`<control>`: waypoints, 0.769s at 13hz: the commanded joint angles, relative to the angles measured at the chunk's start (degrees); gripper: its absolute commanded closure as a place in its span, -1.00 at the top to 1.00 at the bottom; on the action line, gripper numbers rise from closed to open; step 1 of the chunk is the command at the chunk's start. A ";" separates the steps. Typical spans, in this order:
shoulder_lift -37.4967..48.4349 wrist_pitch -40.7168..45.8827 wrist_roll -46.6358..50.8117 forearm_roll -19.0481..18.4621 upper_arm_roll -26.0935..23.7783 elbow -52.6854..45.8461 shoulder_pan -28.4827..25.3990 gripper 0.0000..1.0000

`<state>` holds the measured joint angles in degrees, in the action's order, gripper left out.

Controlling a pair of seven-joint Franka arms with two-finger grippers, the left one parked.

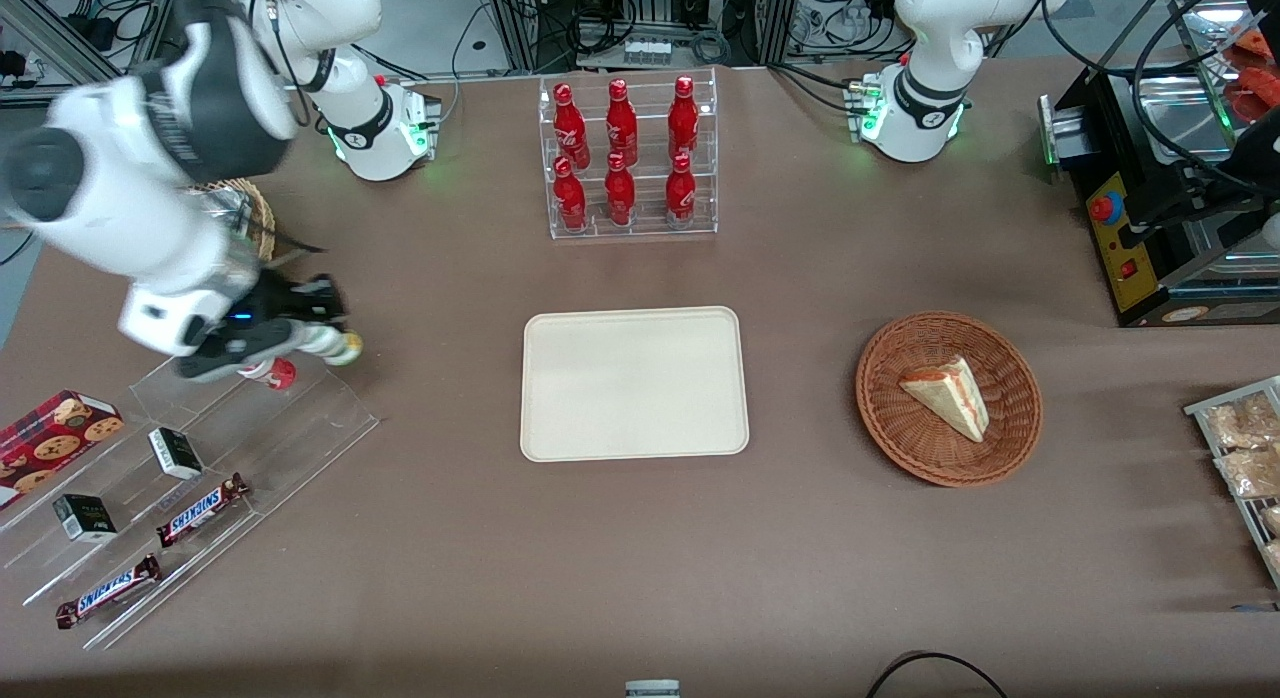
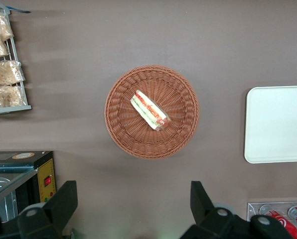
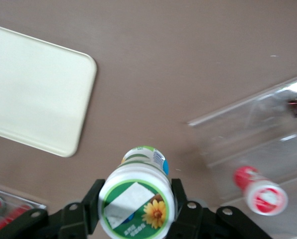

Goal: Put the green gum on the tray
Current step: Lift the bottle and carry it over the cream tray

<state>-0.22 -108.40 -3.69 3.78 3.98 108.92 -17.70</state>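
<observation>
The right arm's black gripper (image 3: 136, 211) has its fingers (image 3: 92, 199) closed around the small green-and-white gum bottle (image 3: 137, 199), lifted above the brown surface (image 1: 450, 538), well apart from the flat cream tray (image 1: 633, 383).

A big brown table (image 1: 640, 538) fills almost everything. Past its edge, farther from the front camera than the clear bottle rack (image 1: 628, 158), sit metal frames (image 1: 560, 18) and tangled black cables (image 1: 700, 28) on a pale floor.
</observation>
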 commanded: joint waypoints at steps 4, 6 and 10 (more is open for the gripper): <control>-9.35 -7.07 24.57 0.97 0.59 -4.86 -14.26 -1.00; -15.04 -10.16 31.77 0.88 0.59 -7.82 -17.96 -1.00; -25.42 -19.71 42.87 0.70 0.68 -11.80 -24.03 -1.00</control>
<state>-20.14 -124.82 35.70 3.85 3.95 101.33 -39.93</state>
